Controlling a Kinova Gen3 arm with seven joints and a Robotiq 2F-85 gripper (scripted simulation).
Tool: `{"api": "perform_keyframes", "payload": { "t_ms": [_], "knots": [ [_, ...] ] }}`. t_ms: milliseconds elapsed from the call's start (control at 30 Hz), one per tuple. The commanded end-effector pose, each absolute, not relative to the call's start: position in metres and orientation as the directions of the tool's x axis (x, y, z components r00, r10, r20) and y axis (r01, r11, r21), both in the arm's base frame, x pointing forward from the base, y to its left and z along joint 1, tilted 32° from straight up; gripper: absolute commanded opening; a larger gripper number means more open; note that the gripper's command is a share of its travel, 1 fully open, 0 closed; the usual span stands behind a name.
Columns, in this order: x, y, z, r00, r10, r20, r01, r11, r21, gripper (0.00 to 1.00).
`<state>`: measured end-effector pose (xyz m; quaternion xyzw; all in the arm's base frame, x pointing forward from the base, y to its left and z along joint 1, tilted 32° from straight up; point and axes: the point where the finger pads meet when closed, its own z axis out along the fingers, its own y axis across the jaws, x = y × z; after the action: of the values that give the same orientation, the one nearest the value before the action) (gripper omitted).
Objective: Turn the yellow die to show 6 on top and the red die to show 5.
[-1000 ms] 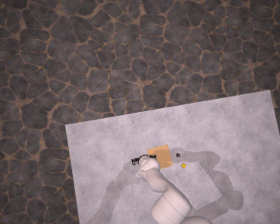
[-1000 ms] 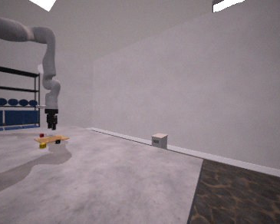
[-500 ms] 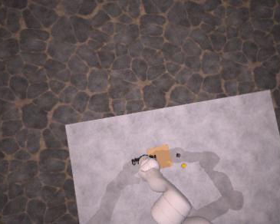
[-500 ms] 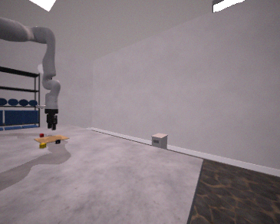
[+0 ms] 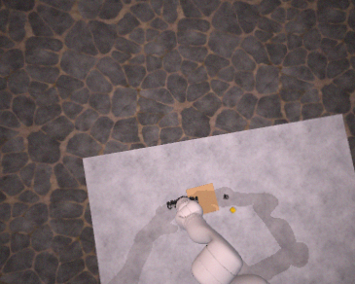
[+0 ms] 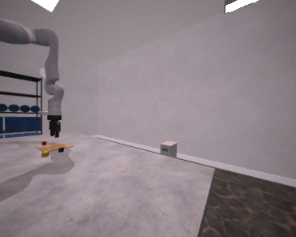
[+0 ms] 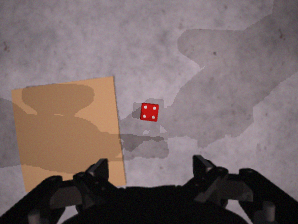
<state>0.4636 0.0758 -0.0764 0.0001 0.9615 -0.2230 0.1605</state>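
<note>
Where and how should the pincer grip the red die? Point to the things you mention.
Probably from straight above, across two opposite side walls: the red die (image 7: pixel 149 112) is a small cube lying flat on the table, four pips up, with space around it beside the mat (image 7: pixel 70 107).

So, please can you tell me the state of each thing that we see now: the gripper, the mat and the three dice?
Gripper: jaws open, above the table.
Mat: on the table.
Red die: off the mat, four on top.
Yellow die: off the mat.
Black die: off the mat.
</note>
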Motion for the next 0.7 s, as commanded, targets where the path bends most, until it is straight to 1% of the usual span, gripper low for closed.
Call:
{"api": "perform_keyframes", "payload": {
  "t_ms": [0, 300, 667],
  "knots": [
    [0.464, 0.077, -0.076, -0.948, -0.072, -0.310, 0.071, 0.901, -0.428, 1.00],
    [0.461, 0.081, -0.068, -0.948, -0.072, -0.310, 0.071, 0.901, -0.428, 1.00],
    [0.438, 0.112, -0.006, -0.948, -0.072, -0.310, 0.071, 0.901, -0.428, 1.00]
  ]
}}
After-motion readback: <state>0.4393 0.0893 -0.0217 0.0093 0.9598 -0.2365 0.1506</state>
